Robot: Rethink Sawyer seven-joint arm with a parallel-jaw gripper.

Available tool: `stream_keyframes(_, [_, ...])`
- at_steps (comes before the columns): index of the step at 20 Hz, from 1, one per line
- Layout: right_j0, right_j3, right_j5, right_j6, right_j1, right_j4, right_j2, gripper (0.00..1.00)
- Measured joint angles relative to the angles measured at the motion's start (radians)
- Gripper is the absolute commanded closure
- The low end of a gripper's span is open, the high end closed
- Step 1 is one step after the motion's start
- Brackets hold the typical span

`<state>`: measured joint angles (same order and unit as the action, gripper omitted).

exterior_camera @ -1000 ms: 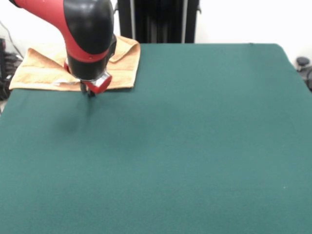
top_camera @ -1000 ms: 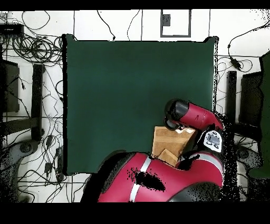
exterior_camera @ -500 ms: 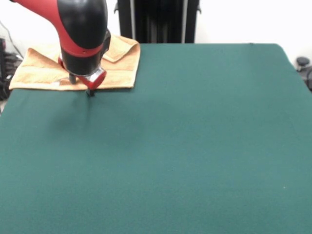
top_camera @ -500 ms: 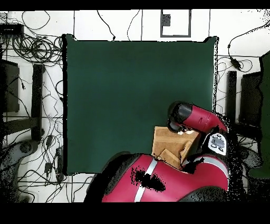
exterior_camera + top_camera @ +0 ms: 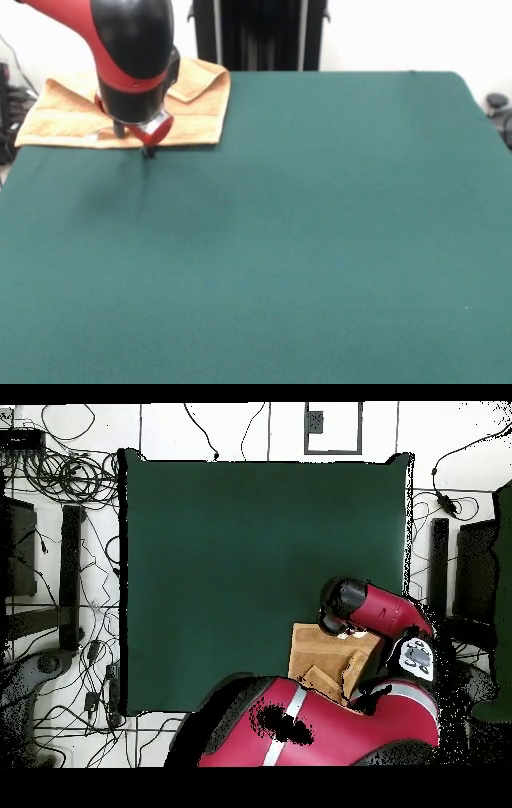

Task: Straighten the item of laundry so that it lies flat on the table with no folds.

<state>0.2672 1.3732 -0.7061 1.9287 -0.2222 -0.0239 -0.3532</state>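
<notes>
The towel [image 5: 196, 108] lies at the far left corner of the green bench [image 5: 320, 240] in the front view, its left end reaching the bench's side edge. It is not flat: a folded-over flap sits on its upper right part, with a raised hem running along it. In the overhead view the towel [image 5: 315, 649] shows as a tan patch near the bench's lower right, with a folded corner visible beside the arm, and much of it covered by the red arm [image 5: 385, 609].

The arm [image 5: 132, 56] comes down over the towel's middle. The tool [image 5: 148, 150] points down at the towel's near edge, its dark tip right where cloth meets the green surface; it seems to touch there, though the view is too poor to be sure. The tool is released, not clenched, though the red wrist housing hides most of it.
</notes>
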Motion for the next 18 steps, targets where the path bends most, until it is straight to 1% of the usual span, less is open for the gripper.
stream_keyframes(3, [0.024, 0.014, 0.003, 0.0, -0.015, 0.006, 0.025, 0.0])
stream_keyframes(7, [0.086, 0.054, 0.025, 0.0, -0.052, 0.022, 0.086, 0.0])
stream_keyframes(9, [0.1, 0.066, 0.032, 0.0, -0.062, 0.027, 0.101, 0.0])
stream_keyframes(10, [0.121, 0.086, 0.052, 0.0, -0.076, 0.039, 0.123, 0.0])
stream_keyframes(18, [0.195, 0.161, 0.139, 0.0, -0.13, 0.106, 0.205, 0.0])
